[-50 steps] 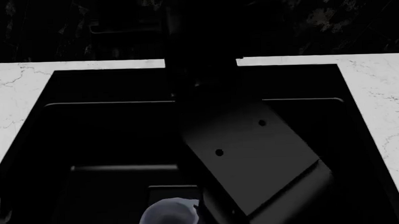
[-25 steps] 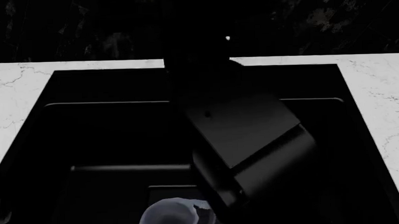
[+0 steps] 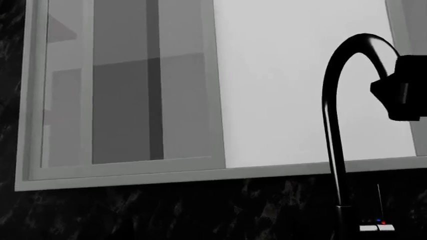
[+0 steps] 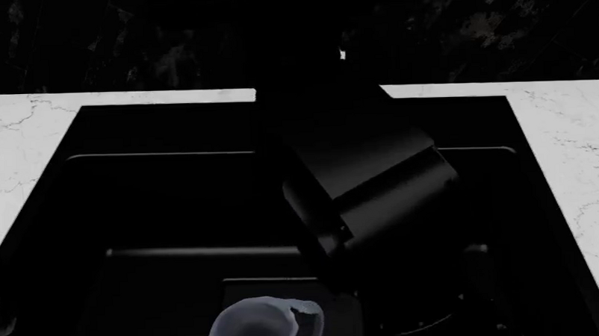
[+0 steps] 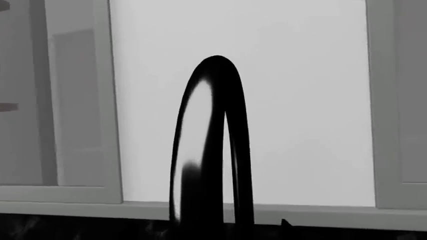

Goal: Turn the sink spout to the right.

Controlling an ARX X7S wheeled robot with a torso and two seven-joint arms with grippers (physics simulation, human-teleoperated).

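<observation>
Over the sink, a wide black basin sunk into white marbled counter, a black robot arm reaches from the near side toward the back rim, its boxy segment tilted across the basin's middle. At the near edge of the basin sits a pale grey pitcher, just beside the arm's lower part. Beyond the back rim the wall is dark speckled stone, and a tiny bright spot shows there above the arm. The spout is hard to pick out against this darkness in the head view. From the left wrist camera the spout is plain: a slim black column rising from behind the sink and curving over in a high arch, set against a bright window with a pale grey frame. At its foot is a small pale tab with red and blue dots. A black angular piece, seemingly the right gripper, sits against the arch's far end, though whether its fingers are spread or pinching the spout cannot be told. From the right wrist camera the spout fills the centre, seen nearly edge-on as a tall narrow loop before the same window. The left gripper is not visible in any view.
</observation>
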